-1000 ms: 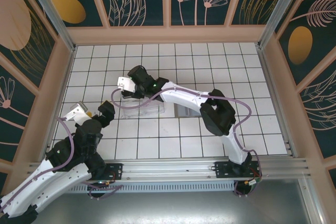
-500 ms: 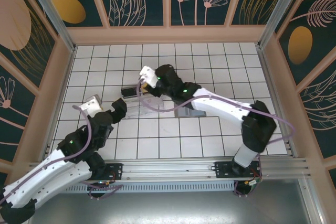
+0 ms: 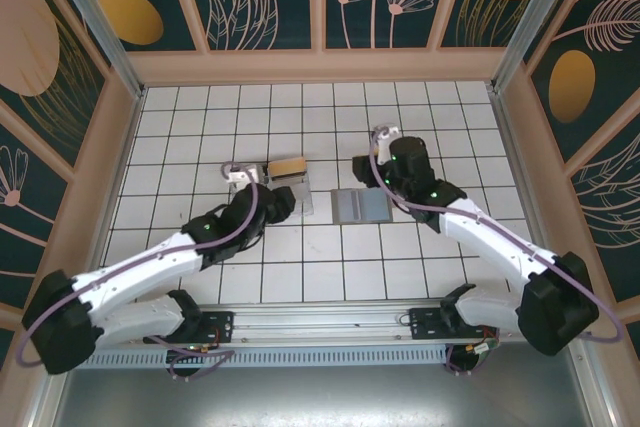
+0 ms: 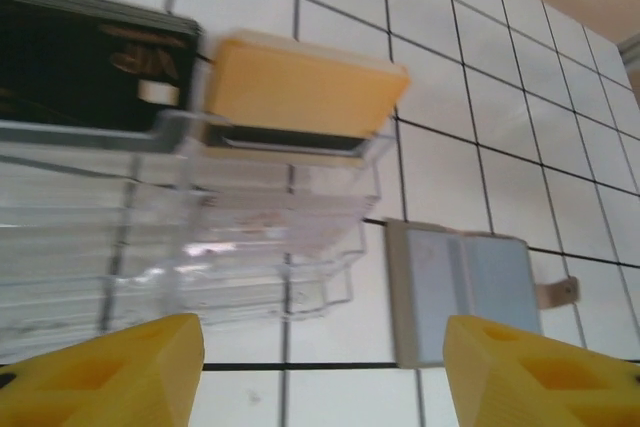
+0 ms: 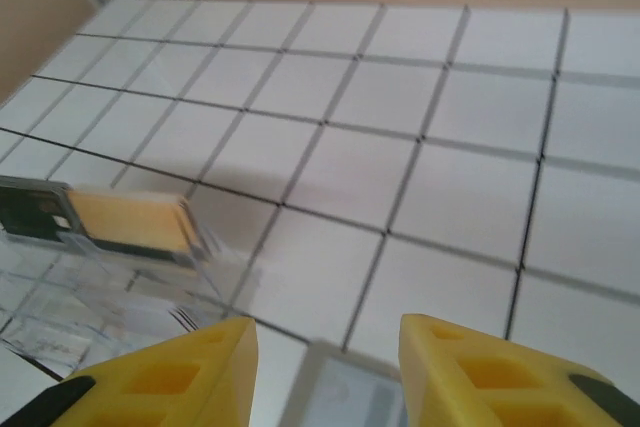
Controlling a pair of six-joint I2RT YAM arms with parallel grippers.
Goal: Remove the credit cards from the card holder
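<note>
Faintly, card holder (image 4: 230, 237) slot lines.

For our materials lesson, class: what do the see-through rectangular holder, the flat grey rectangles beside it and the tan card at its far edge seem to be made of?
The see-through rectangular holder is probably clear glossy plastic: tile lines show through and its edges glint. The flat grey rectangles could be plastic or metal, with a dull sheen. The tan card looks matte and opaque; its material is unclear.
</note>
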